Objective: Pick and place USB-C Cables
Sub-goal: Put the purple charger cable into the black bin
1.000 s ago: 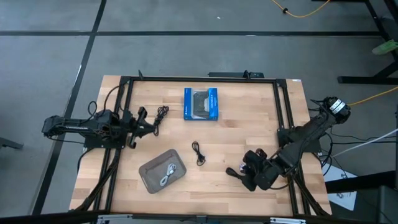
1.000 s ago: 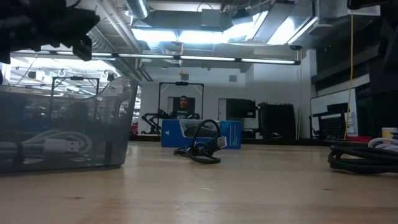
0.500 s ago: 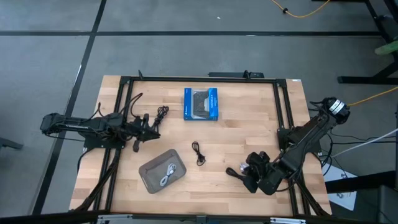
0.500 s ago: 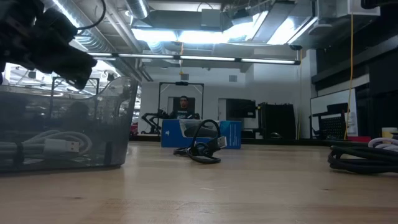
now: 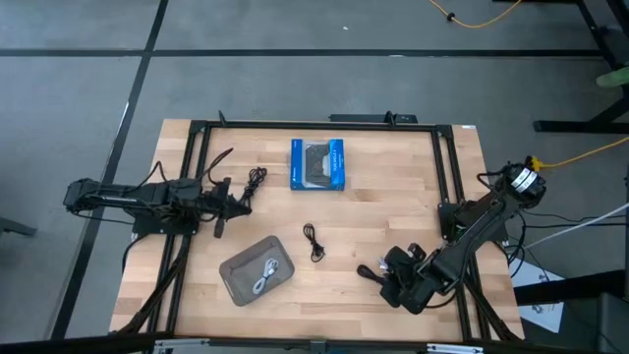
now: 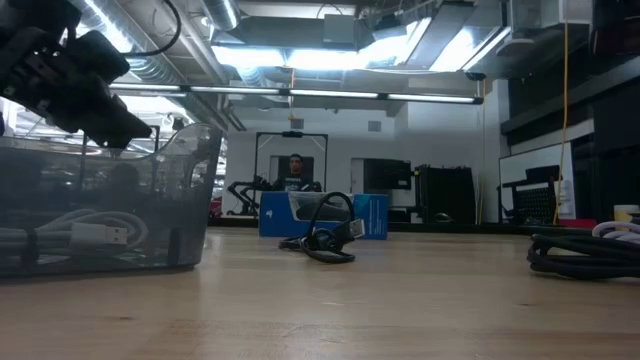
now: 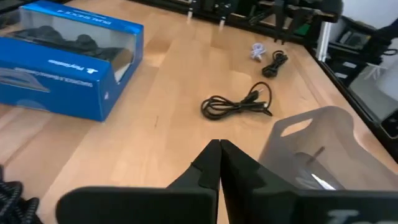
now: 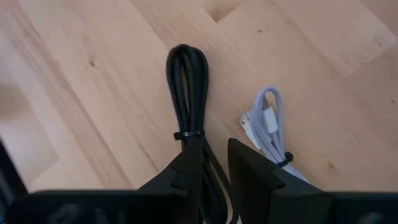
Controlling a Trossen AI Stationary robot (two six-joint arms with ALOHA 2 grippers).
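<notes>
Right claw point(image 8: 214, 168) lower astride lengthwise black cable point(image 8: 188, 106)

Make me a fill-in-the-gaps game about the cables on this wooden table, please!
1. The coiled cable inside the grey see-through plastic tray is ____ in colour.
2. The flat cardboard box with the dark window is ____.
3. The left gripper holds nothing, and its two dark fingers are ____.
4. The right gripper hangs over a bundled black cable and a pale cable, both lying on the wooden ____.

Missing words: white; blue; shut; table.
</notes>
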